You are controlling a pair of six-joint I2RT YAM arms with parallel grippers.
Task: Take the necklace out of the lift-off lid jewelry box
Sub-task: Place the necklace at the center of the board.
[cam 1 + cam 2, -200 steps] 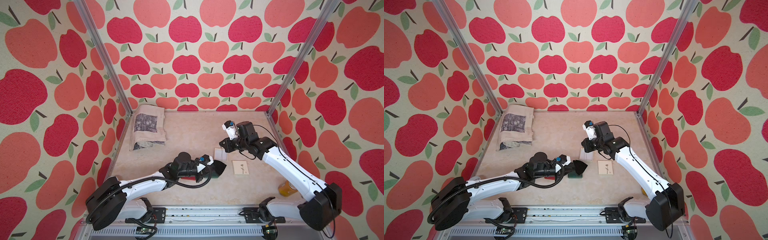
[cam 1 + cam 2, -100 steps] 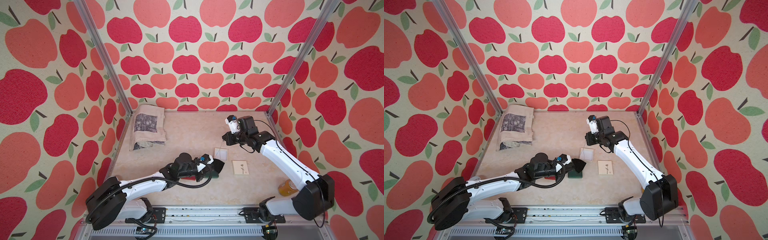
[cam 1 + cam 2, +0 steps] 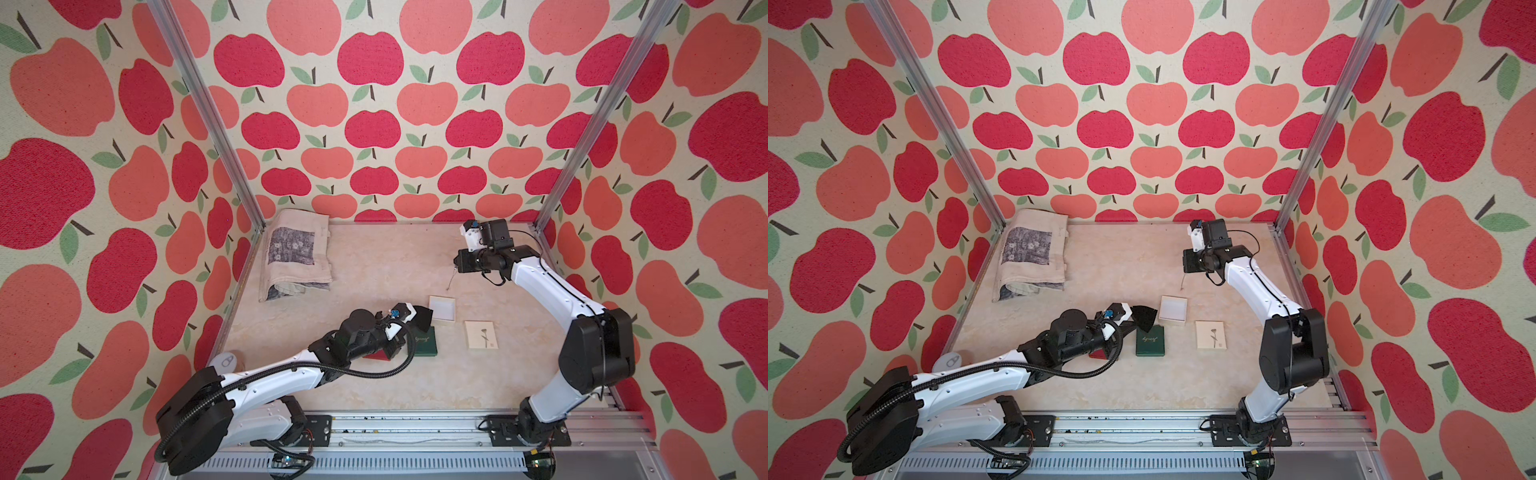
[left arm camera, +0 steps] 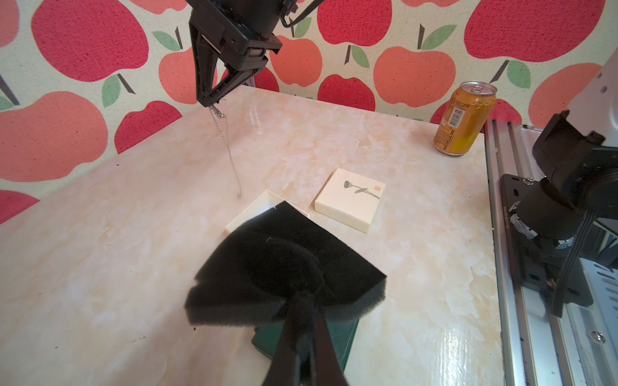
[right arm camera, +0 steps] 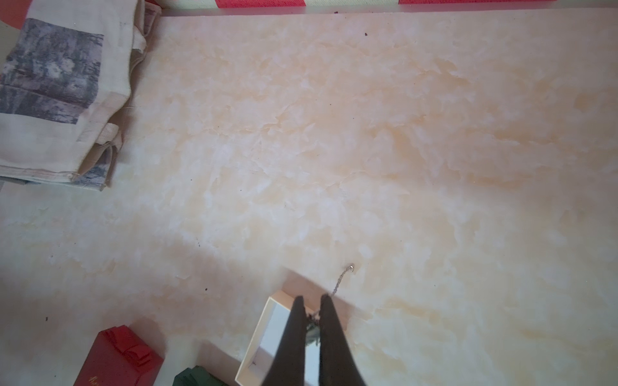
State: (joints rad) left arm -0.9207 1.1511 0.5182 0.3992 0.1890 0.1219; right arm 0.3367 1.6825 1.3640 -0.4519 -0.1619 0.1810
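Judging the task to be almost complete, we are noting that the lid (image 3: 481, 334) is lying flat on the worktop (image 3: 374, 266) just beside the open box base (image 3: 441, 308), whose white interior is showing bare in both top views. The necklace (image 4: 227, 143) is already out of the box. It is hanging as a thin chain from the right arm, beyond the side of the base that lies away from the robot. We cannot tell whether its lower end is touching the worktop. What is remaining, in our judgement, is only to lay the chain on open worktop and let it go.

The right claw (image 4: 209, 102) is raised well above the worktop and pinching the upper end of the chain near its clasp, with the jaws drawn together. The left claw (image 4: 302, 297) is likewise clamped tight, gripping one edge of the black foam pad (image 4: 284, 260). It is holding the pad raised just beside the base, with a green box (image 3: 1150, 340) below it.

The can (image 4: 465, 118) and the folded cloth bag (image 3: 297, 257) are sitting well apart from the box, and we are treating them as bystanders.
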